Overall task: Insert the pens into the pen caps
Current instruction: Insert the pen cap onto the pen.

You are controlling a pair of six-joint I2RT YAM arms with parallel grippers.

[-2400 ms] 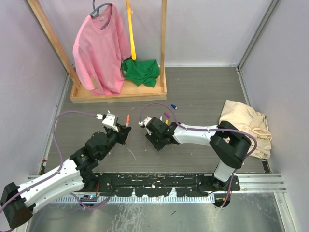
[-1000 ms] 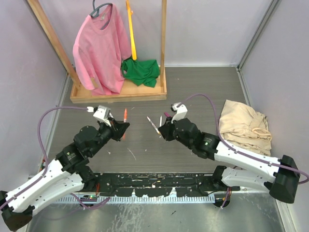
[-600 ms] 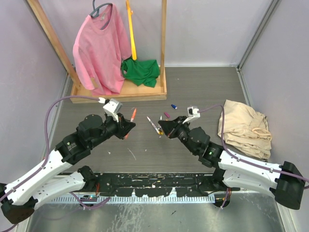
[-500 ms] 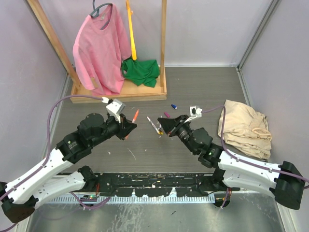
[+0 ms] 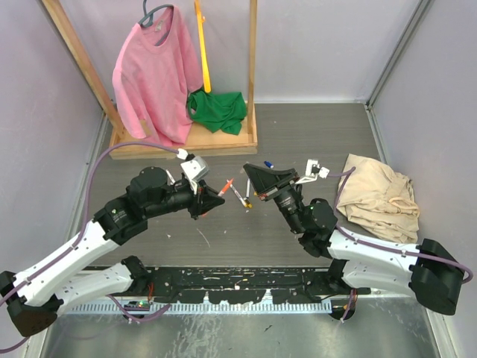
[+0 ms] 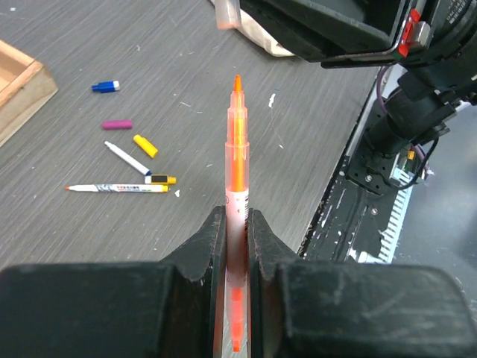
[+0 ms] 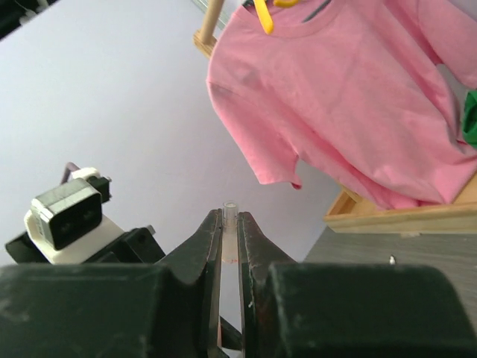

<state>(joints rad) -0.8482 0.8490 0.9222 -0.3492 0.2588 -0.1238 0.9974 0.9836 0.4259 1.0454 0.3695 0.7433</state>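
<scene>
Left hand [image 6: 237, 218], orange pen [image 6: 237, 142]; right hand [image 7: 229, 224], cap [image 7: 229, 208]

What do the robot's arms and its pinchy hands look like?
The left arm and the right arm have long white shells joined by chunky black joints. The left gripper and the right gripper are black, each with two flat wedge-shaped fingers. A purple cable loops off each arm to a small white and grey camera box by the wrist.

One orange pen [image 6: 237, 149], two white pens [image 6: 127, 158] and four pen caps [image 5: 267, 163] show: blue [image 6: 106, 86], magenta [image 6: 117, 124], yellow [image 6: 145, 145], translucent cap [image 7: 229, 212].
</scene>
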